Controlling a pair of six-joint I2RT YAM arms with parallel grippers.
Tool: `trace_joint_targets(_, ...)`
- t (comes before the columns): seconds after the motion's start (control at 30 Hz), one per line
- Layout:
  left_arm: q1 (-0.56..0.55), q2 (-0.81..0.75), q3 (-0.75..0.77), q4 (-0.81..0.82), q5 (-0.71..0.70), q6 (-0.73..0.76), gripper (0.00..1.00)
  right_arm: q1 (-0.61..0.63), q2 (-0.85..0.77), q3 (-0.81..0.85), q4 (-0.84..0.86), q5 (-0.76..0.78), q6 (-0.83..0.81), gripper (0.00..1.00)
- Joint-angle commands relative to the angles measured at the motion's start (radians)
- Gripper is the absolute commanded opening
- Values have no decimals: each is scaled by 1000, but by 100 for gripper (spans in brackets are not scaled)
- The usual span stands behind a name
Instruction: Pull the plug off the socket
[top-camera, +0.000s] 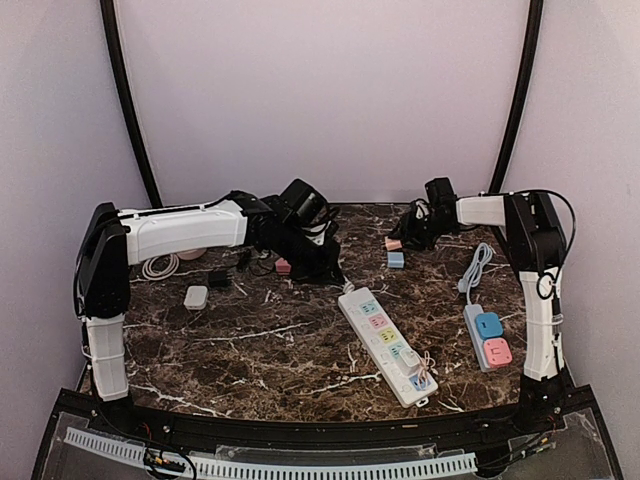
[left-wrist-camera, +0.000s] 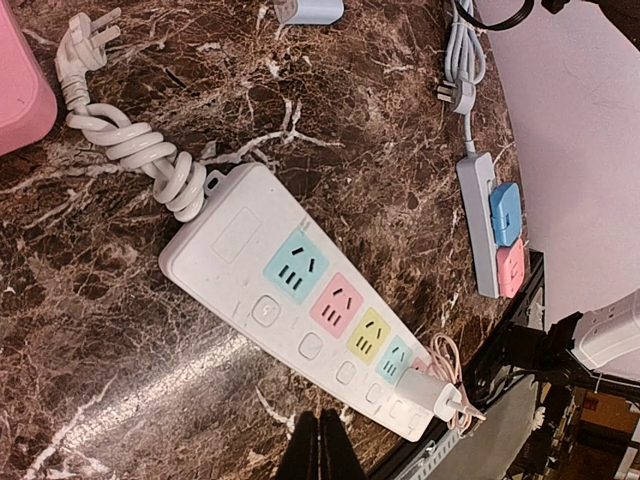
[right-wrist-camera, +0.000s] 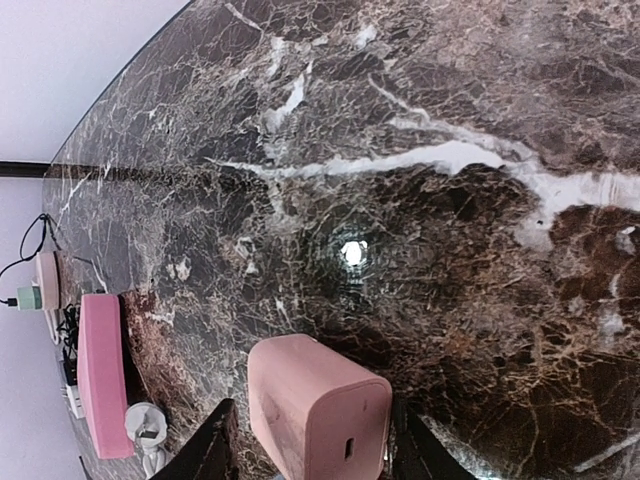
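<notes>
A white power strip lies at the table's middle right, its sockets pastel-coloured. A white charger plug with a thin pink cable sits in the second socket from its front end; it also shows in the left wrist view on the strip. My left gripper hovers behind the strip's far end, and its jaws are shut and empty. My right gripper is at the back right. Its open fingers straddle a pink charger block standing on the table, with a gap showing on the left side.
A grey power strip with a blue and a pink adapter lies at the right; its cord runs back. A blue adapter stands near my right gripper. A white adapter, a black one and a coiled white cable lie at the back left.
</notes>
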Motion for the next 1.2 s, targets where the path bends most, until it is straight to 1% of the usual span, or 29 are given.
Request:
trace_joint_targets(0.0, -3, -44, -17, 8, 0, -3, 3, 1, -69, 26, -28, 57, -41, 47)
trace_joint_targets(0.27, -3, -37, -17, 21, 5, -3, 3, 16, -148, -38, -56, 139, -86, 52)
trace_joint_targets(0.47, -2, -23, -13, 30, 13, -1, 3, 50, -262, -118, -79, 198, -116, 53)
trace_joint_targets(0.73, -3, 11, 4, 52, 30, -4, 3, 136, -417, -249, -119, 272, -139, 53)
trace_joint_targets(0.87, -3, 23, 6, 65, 37, -9, 3, 183, -511, -341, -143, 300, -153, 53)
trace_joint_targets(1.03, 0, 43, 13, 73, 44, -5, 3, 264, -632, -444, -205, 341, -192, 54)
trace_joint_targets(1.17, 0, 69, 22, 74, 55, 0, 3, 324, -703, -513, -264, 340, -202, 54)
